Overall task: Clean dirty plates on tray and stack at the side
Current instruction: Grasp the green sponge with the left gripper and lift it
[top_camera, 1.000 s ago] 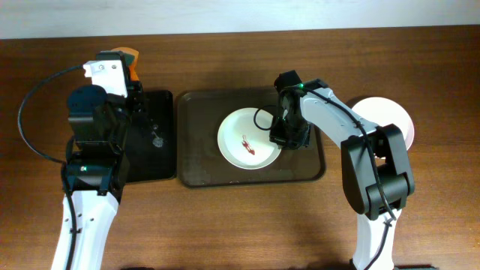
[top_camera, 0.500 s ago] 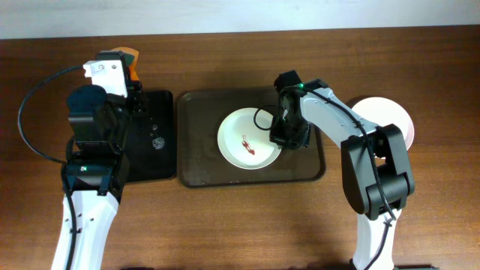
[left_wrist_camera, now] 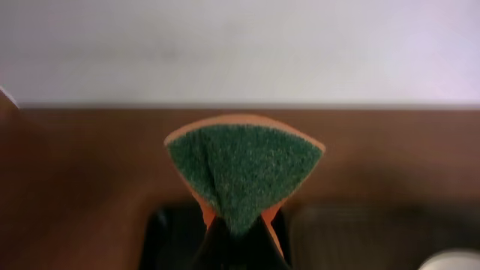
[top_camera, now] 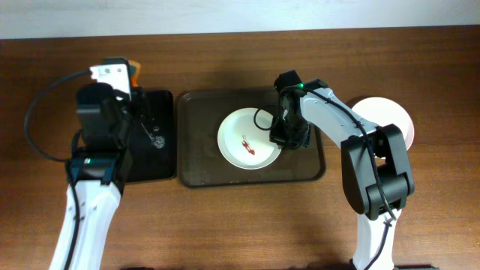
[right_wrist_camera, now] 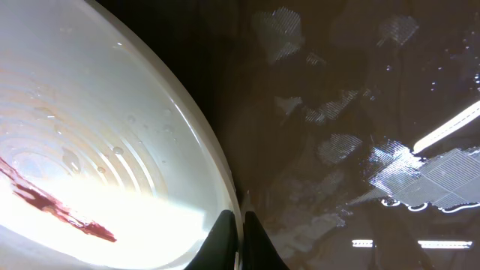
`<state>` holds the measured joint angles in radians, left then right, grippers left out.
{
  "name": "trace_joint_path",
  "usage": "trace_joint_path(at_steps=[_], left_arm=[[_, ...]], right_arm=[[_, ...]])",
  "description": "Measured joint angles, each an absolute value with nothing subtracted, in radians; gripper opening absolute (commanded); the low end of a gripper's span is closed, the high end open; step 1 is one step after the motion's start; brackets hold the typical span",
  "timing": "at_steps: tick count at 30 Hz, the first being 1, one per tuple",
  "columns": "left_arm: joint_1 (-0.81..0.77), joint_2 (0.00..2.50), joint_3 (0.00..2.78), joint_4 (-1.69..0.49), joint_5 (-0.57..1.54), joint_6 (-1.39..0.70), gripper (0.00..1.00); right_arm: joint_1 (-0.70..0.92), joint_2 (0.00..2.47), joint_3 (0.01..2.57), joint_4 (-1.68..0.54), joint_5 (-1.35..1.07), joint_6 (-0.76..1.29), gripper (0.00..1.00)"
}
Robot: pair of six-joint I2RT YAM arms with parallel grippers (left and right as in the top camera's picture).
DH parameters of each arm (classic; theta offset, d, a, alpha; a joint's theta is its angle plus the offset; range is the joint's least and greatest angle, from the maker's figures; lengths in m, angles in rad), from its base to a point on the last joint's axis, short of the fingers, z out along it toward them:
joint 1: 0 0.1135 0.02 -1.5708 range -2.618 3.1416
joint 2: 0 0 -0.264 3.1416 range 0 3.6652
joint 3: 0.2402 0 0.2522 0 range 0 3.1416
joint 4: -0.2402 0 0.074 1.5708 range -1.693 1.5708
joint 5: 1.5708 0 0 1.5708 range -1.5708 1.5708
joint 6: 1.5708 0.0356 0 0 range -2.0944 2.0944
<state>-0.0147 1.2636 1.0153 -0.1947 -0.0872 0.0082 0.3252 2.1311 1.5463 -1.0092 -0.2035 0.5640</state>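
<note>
Lowering slightly over the last second, the left end effector (left_wrist_camera: 240,247), clenched on the sponge (left_wrist_camera: 244,172), looks set to begin scrubbing. Counted: one tray (top_camera: 199,154) mid-frame; one smeared plate (top_camera: 234,126) on it, rim pinched by the right end effector (right_wrist_camera: 242,226); one white plate (top_camera: 386,112) at frame right, two in all; one sponge.

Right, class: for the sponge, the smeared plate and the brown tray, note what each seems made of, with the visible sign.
Sponge: orange foam with a green fibrous scouring face, matt and fuzzy. Plate: probably glazed ceramic or melamine; glossy white with strong glare. Tray: probably moulded plastic; smooth dark brown surface mirroring the lights.
</note>
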Motion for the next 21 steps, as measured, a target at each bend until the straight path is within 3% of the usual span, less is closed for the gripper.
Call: trace_joint_path(at_steps=[12, 21], left_arm=[[-0.015, 1.676, 1.013, -0.448, -0.088, 0.008, 0.00], [-0.015, 1.700, 1.011, -0.484, -0.087, 0.008, 0.00]], right_arm=[[0.325, 2.131, 1.546, -1.010, -0.204, 0.564, 0.04], [0.325, 2.131, 1.546, -1.010, -0.204, 0.564, 0.04]])
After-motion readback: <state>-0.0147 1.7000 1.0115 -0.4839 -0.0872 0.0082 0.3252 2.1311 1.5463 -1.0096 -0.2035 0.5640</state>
